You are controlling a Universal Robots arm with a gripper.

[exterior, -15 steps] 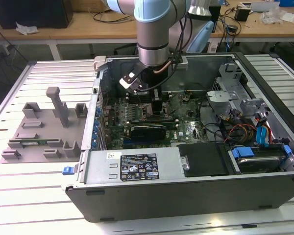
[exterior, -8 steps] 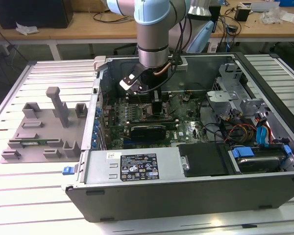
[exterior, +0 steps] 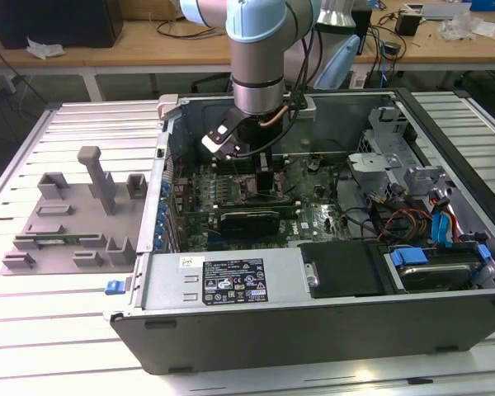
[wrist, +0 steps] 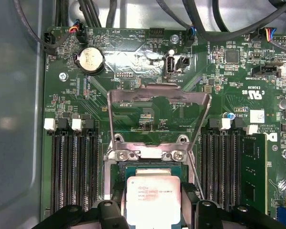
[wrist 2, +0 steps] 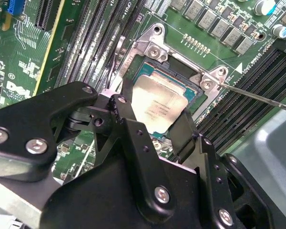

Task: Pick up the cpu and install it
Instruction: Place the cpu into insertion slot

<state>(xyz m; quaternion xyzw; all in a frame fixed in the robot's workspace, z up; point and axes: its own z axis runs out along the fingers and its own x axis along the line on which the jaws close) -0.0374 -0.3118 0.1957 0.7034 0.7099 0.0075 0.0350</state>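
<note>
While the frame [wrist: 157,93] stands flipped up, we see our pincer [wrist 2: 155,117] closed on the cpu [wrist 2: 158,102], a finger [wrist 2: 183,131] against each of two opposite edges; it lies level at the open socket [wrist 2: 155,50], inside the case [exterior: 313,330] on the worktop [exterior: 49,330].

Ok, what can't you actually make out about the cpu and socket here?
1. The cpu's near edge: first wrist view, cut off by the picture's edge.
2. Whether it lies flat in the socket: second wrist view, the gripper covers one side.
3. Socket area, exterior view: the arm stands before it.
</note>
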